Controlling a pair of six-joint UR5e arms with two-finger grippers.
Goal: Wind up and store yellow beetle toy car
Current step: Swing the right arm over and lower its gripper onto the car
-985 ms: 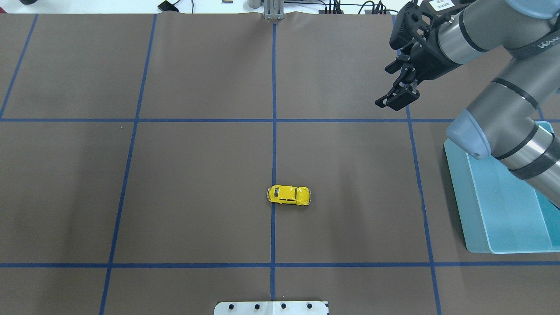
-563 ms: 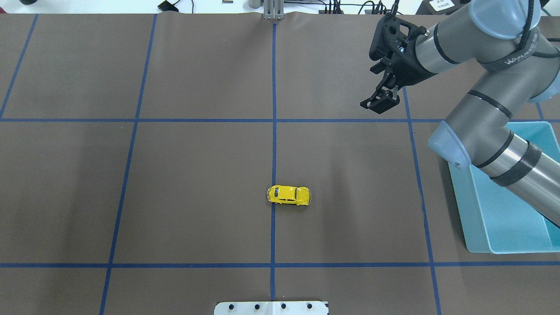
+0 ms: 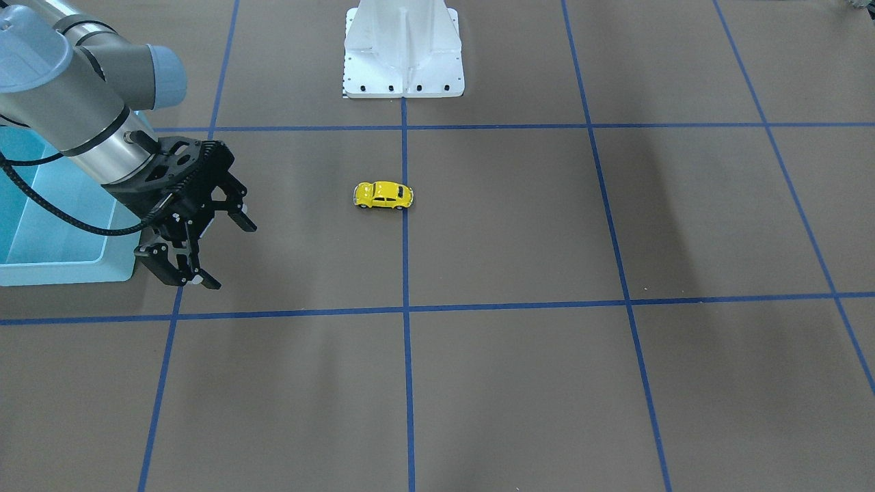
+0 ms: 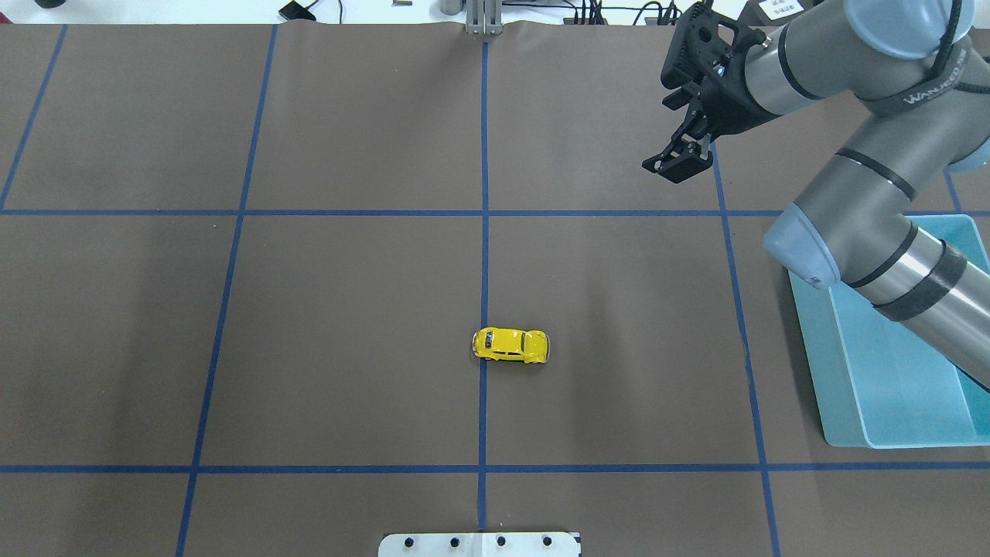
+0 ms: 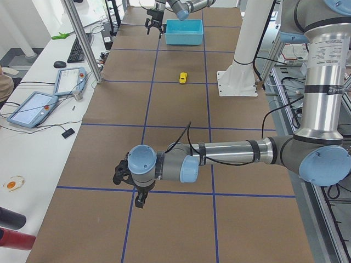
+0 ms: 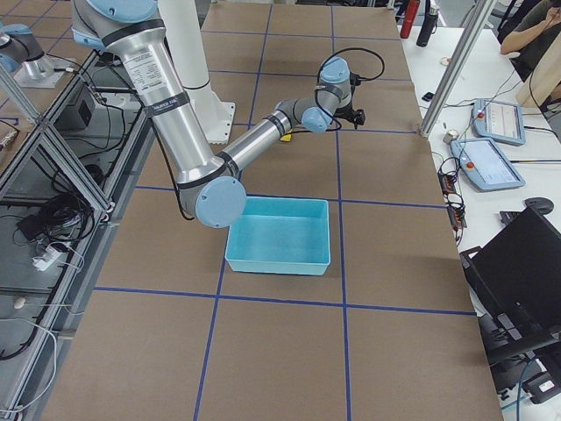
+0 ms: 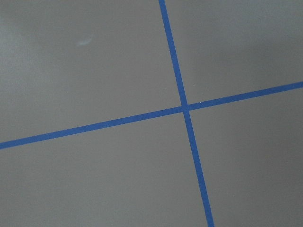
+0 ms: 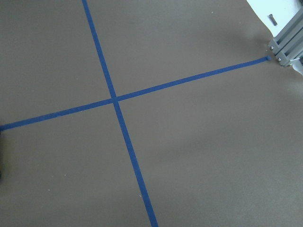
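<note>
The yellow beetle toy car (image 4: 510, 345) stands on its wheels on the brown mat, just right of the centre blue tape line; it also shows in the front view (image 3: 383, 195) and the left side view (image 5: 183, 78). My right gripper (image 4: 675, 164) is open and empty, hovering above the mat far beyond and to the right of the car; the front view (image 3: 224, 253) shows its fingers spread. My left gripper (image 5: 137, 193) shows only in the left side view, over the mat far from the car; it is open.
The light blue bin (image 4: 897, 444) sits on the table's right side, partly under my right arm, and looks empty (image 6: 276, 263). The white robot base plate (image 3: 403, 48) is at the near middle edge. Blue tape lines grid the mat.
My right gripper swung left across the far right of the mat, then drew slightly farther away. The car has not moved.
</note>
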